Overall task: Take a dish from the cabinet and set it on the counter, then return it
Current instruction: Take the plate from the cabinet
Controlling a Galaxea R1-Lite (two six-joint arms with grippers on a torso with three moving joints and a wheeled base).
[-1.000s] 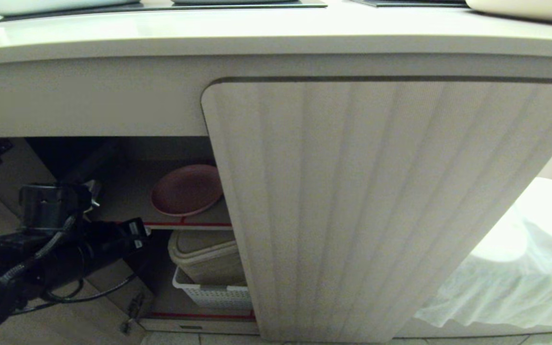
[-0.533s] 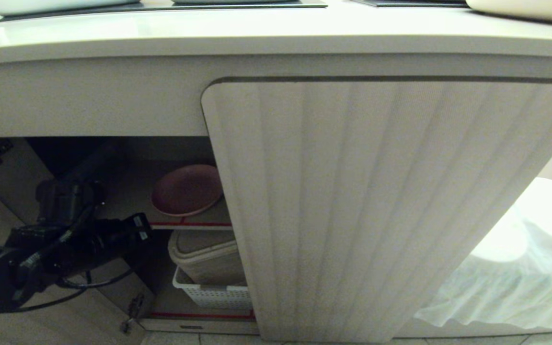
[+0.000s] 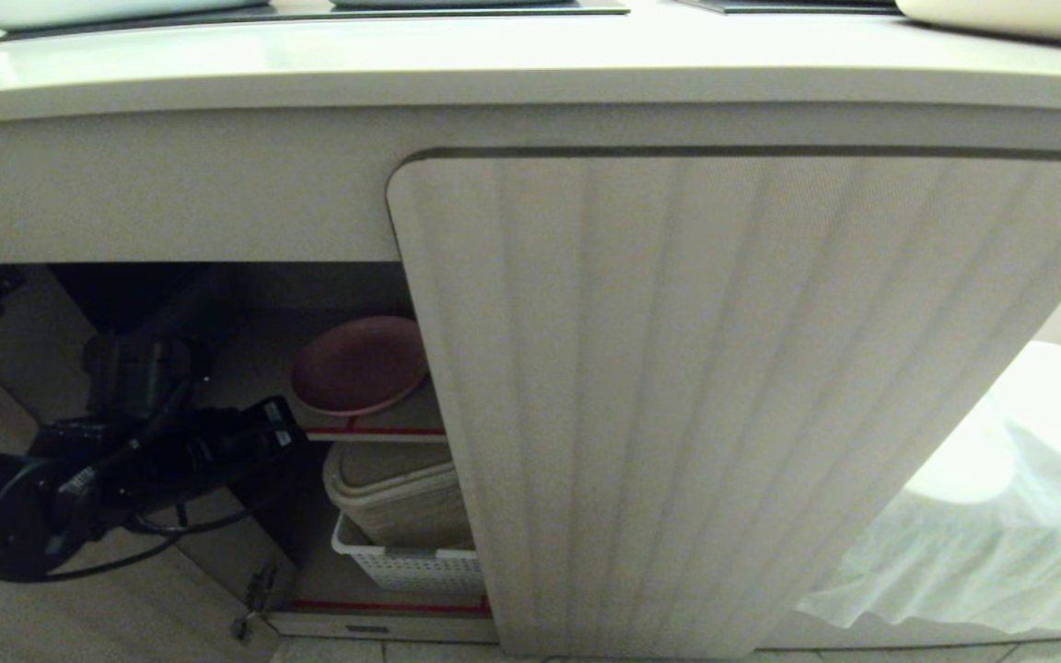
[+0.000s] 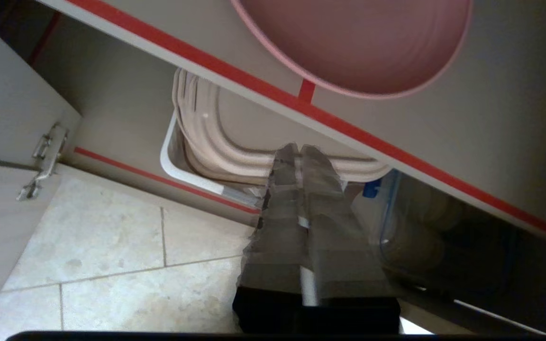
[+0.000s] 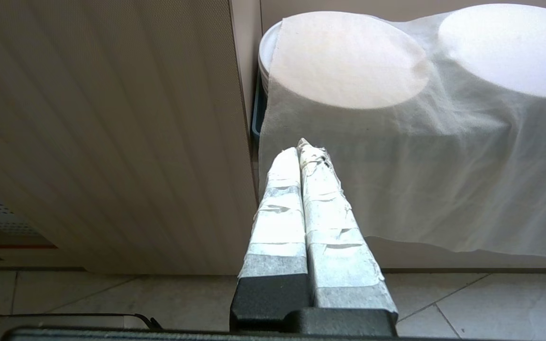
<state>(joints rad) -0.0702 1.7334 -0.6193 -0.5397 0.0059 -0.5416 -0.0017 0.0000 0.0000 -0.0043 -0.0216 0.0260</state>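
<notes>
Left gripper (image 4: 298, 150) sits further right and deeper toward open cabinet (image 3: 245, 295) than a second ago; dish (image 3: 358, 366) unmoved on upper red-edged shelf (image 3: 374, 433). Left fingers (image 4: 320, 189) nearly together, holding nothing, tips below shelf edge, apparently clear of dish. Right gripper (image 5: 301, 147) parked low beside fluted door (image 3: 724, 396), fingers pressed together, empty. Cream surface (image 3: 494, 64) above; basket (image 3: 402, 566) on bottom shelf; tiled floor (image 4: 112, 255); white cloth (image 3: 982, 525) at right.
</notes>
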